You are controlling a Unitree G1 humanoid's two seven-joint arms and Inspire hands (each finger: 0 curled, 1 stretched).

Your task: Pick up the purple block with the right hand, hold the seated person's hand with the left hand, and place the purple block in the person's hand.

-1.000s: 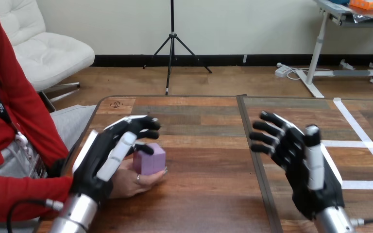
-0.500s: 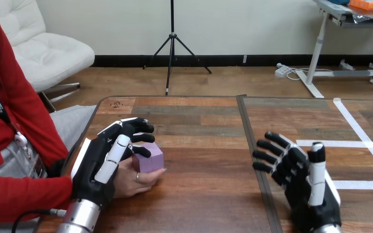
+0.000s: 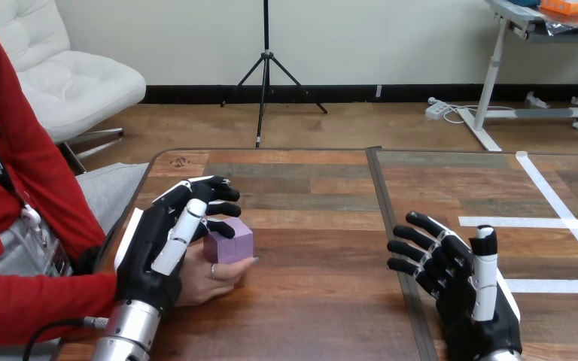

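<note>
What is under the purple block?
The person's hand lies under the block, its fingers showing below the block's near edge. The left hand covers the person's palm and wrist, so how the block sits there is hidden.

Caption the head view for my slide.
Purple block lies in the person's hand, which the left hand holds; right hand open.

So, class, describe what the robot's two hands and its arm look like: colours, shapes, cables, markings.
The left hand and right hand are black, with white shells on their backs and black-and-white jointed fingers. The left forearm is a silver cylinder, with a black cable looping from the wrist.
</note>
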